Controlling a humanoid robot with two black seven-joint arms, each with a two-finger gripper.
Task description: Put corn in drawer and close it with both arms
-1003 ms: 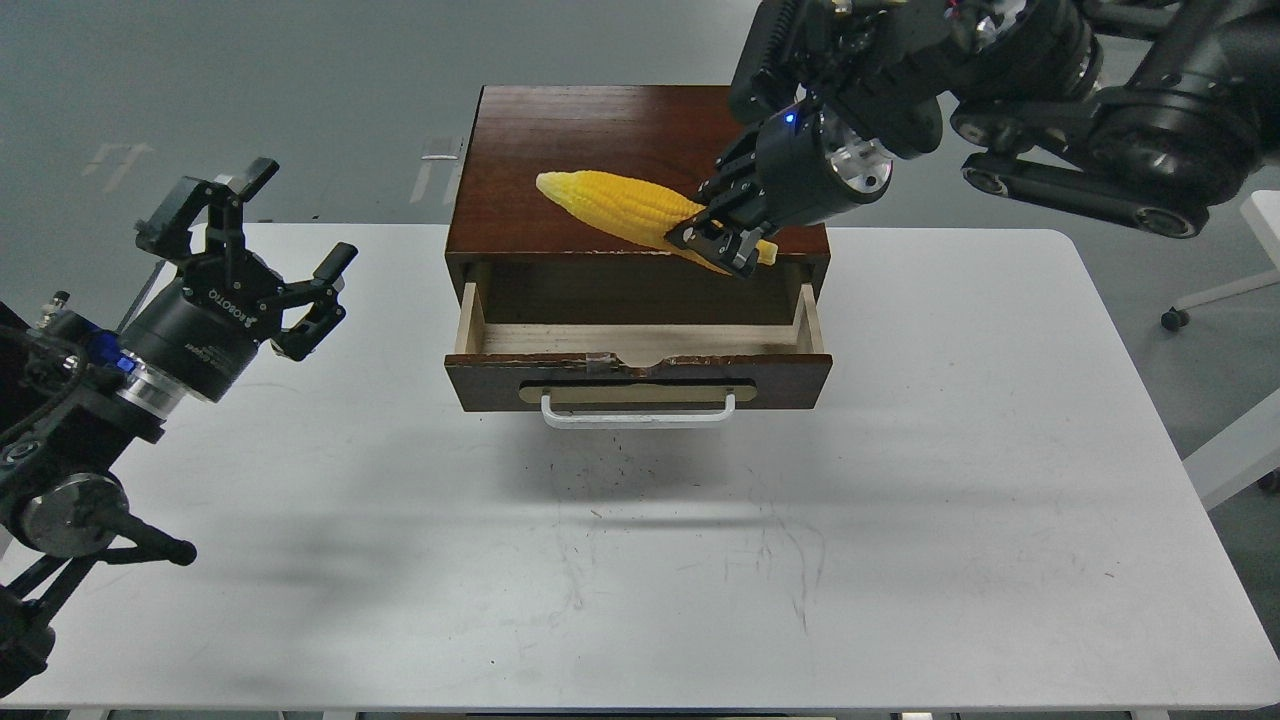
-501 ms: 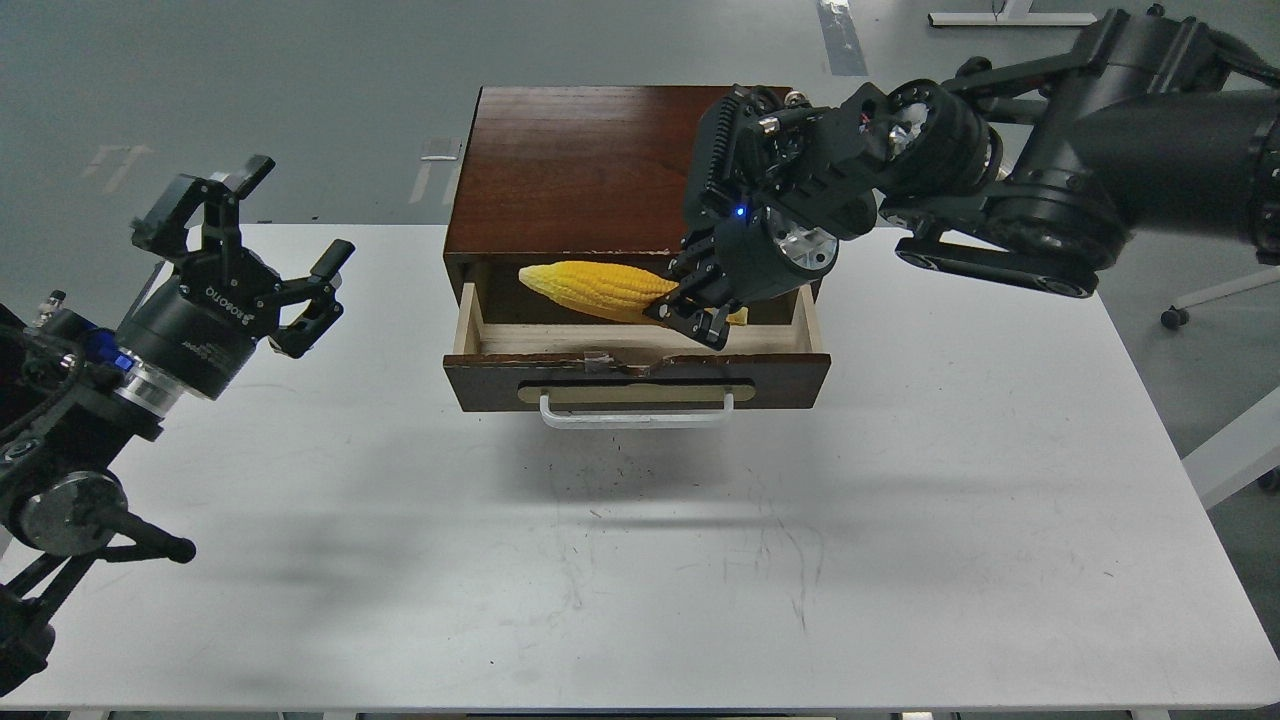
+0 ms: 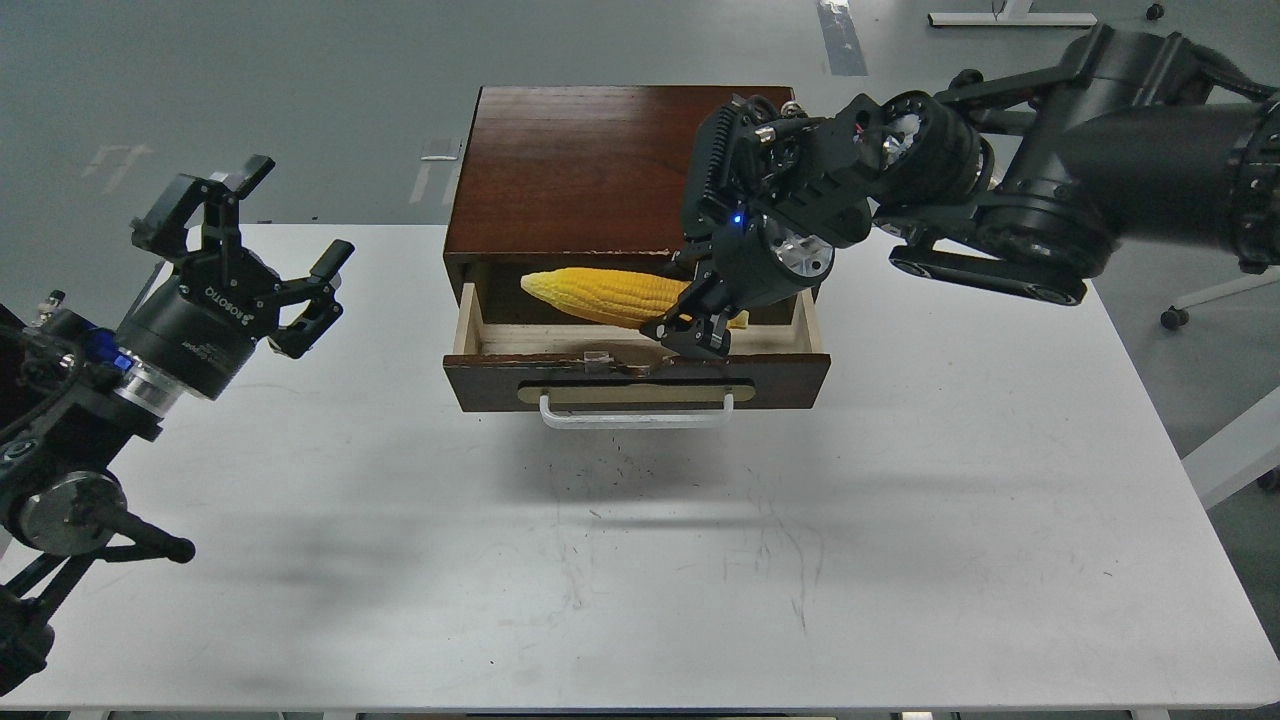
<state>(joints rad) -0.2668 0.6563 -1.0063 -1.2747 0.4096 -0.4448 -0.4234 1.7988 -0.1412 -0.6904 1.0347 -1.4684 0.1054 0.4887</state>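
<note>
The drawer (image 3: 636, 380) is pulled open from the dark brown cabinet (image 3: 570, 165), showing its pale wood inside and white bar handle (image 3: 637, 413). The yellow corn (image 3: 600, 295) lies lengthwise over the open drawer, tapered tip to the left. My right gripper (image 3: 693, 330) is shut on the corn's thick right end, just above the drawer's front edge. My left gripper (image 3: 255, 225) is open and empty, held above the table's left side, well left of the drawer.
The white table (image 3: 700, 560) carries only the cabinet near its back edge. A white table leg and a chair caster (image 3: 1172, 320) show on the grey floor at the right.
My right arm brought the corn down from over the cabinet top into the open drawer's mouth, then lowered it slightly more. The left arm has not moved.
</note>
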